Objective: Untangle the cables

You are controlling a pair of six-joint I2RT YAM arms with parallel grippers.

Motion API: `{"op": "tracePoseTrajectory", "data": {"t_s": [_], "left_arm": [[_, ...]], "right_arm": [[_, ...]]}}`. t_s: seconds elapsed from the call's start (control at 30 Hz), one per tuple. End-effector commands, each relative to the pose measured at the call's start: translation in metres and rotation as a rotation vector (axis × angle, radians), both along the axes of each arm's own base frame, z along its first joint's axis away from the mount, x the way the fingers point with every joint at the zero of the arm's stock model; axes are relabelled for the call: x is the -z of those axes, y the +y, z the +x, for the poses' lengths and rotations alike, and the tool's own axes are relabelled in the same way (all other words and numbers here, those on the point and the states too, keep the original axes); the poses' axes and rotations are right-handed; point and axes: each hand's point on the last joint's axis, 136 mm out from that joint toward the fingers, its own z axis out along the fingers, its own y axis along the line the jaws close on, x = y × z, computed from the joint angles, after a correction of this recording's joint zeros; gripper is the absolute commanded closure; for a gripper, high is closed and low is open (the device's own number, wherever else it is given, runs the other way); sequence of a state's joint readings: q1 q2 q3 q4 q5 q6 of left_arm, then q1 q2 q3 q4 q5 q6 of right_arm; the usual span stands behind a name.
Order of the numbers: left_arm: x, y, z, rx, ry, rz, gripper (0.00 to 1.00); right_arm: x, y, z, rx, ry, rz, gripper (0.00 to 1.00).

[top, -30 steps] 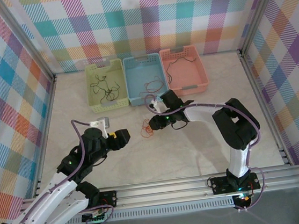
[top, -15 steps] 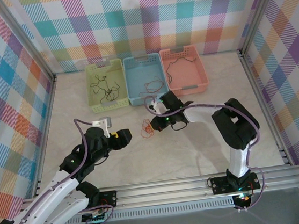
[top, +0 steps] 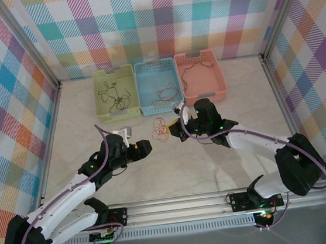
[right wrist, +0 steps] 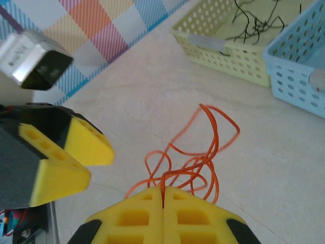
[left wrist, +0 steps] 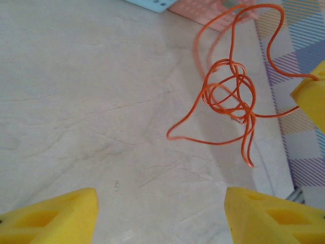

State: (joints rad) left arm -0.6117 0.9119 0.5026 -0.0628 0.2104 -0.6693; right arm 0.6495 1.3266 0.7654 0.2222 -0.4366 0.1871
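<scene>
A tangle of thin orange cables (top: 161, 128) hangs above the table, pinched at one strand by my right gripper (top: 177, 129), which is shut on it. In the right wrist view the strand runs out between the closed yellow pads (right wrist: 163, 192) and loops of orange cable (right wrist: 205, 152) dangle beyond. My left gripper (top: 147, 146) is just left of the clump, open and holding nothing. In the left wrist view its jaws (left wrist: 161, 199) stand wide apart below the knotted orange cables (left wrist: 228, 96).
Three baskets stand at the back: green (top: 99, 97) with black wires (top: 113, 95), blue (top: 141, 89) with a reddish wire (top: 165, 92), pink (top: 221, 77) with a dark wire (top: 195, 68). Plaid walls enclose the table.
The right gripper closed on the orange clump and lifted it off the table as its arm swung round to the right. The left gripper moved right and forward, closer to the clump.
</scene>
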Motion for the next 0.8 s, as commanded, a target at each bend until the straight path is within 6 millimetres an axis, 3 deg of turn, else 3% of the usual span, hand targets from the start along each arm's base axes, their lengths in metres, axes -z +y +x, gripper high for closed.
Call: {"op": "tracePoseTrajectory", "data": {"t_s": [0.0,0.17,0.77], "left_arm": [[-0.023,-0.016,0.004,0.064,-0.070,-0.097,0.35],[-0.029,-0.030,0.001,0.129,-0.090,-0.147,0.36],[-0.005,-0.043,0.016,0.129,-0.040,-0.094,0.50]], "right_arm": [[-0.022,0.002,-0.012,-0.032,-0.023,0.077,1.00],[-0.031,0.001,-0.020,-0.049,-0.011,0.116,1.00],[-0.037,0.000,-0.028,-0.068,0.010,0.151,1.00]]}}
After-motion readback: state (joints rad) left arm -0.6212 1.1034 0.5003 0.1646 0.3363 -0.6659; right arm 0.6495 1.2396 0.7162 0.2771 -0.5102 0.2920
